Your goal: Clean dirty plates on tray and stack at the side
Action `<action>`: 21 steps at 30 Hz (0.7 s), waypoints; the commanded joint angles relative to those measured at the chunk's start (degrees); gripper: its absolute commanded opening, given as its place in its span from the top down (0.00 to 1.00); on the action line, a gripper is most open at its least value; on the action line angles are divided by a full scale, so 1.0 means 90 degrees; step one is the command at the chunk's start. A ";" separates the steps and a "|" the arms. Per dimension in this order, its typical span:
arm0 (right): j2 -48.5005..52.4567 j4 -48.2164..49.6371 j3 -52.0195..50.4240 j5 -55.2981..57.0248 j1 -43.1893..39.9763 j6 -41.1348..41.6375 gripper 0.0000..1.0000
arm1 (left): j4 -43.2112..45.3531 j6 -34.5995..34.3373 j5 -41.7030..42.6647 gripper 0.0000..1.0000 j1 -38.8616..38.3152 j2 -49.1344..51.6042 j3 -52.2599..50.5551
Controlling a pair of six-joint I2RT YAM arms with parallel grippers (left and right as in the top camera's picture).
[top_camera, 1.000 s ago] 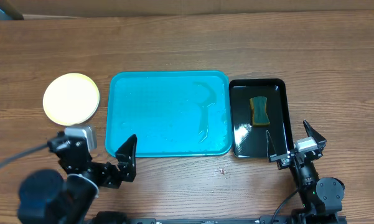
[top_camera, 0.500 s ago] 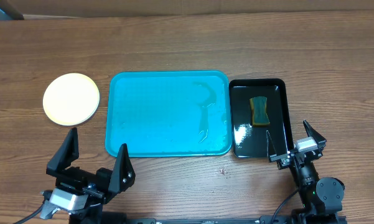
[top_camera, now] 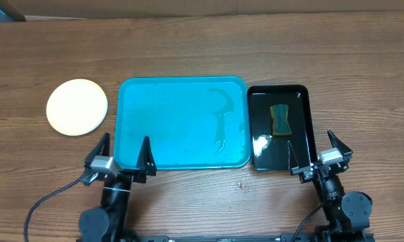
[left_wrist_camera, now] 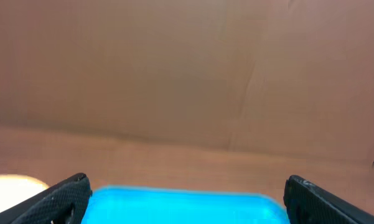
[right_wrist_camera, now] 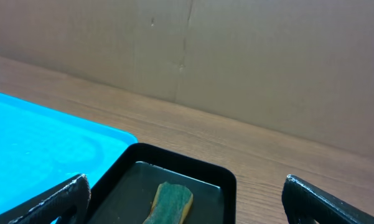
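A pale yellow-green plate [top_camera: 77, 107] lies on the table left of the turquoise tray [top_camera: 181, 91]; whether other plates lie under it I cannot tell. The tray holds no plates, only wet streaks. It also shows in the left wrist view [left_wrist_camera: 180, 205] and the right wrist view [right_wrist_camera: 43, 143]. My left gripper [top_camera: 123, 156] is open and empty at the tray's front left corner. My right gripper [top_camera: 319, 153] is open and empty at the front right of the black tray. A sliver of the plate [left_wrist_camera: 12, 183] shows in the left wrist view.
A narrow black tray [top_camera: 302, 91] stands right of the turquoise tray, with a green-and-yellow sponge [top_camera: 280, 119] in it; it also shows in the right wrist view [right_wrist_camera: 171, 202]. A cardboard wall [right_wrist_camera: 236, 50] runs along the table's far edge.
My left arm has swung from the front left toward the tray's front left corner, gripper open throughout. The right arm, plate and sponge have not moved.
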 commanded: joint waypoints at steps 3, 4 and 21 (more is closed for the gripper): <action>-0.0046 0.0022 -0.0066 0.0061 0.0024 0.0002 0.00 | -0.0529 -0.0036 -0.0180 0.00 0.0073 -0.0053 -0.0340; -0.0046 0.0022 -0.0066 0.0061 0.0024 0.0002 0.00 | -0.0600 -0.0036 -0.0182 0.00 0.0073 -0.0053 -0.0386; -0.0046 0.0022 -0.0066 0.0061 0.0024 0.0002 0.00 | -0.0733 0.1617 -0.0301 0.00 0.0068 -0.0056 -0.0656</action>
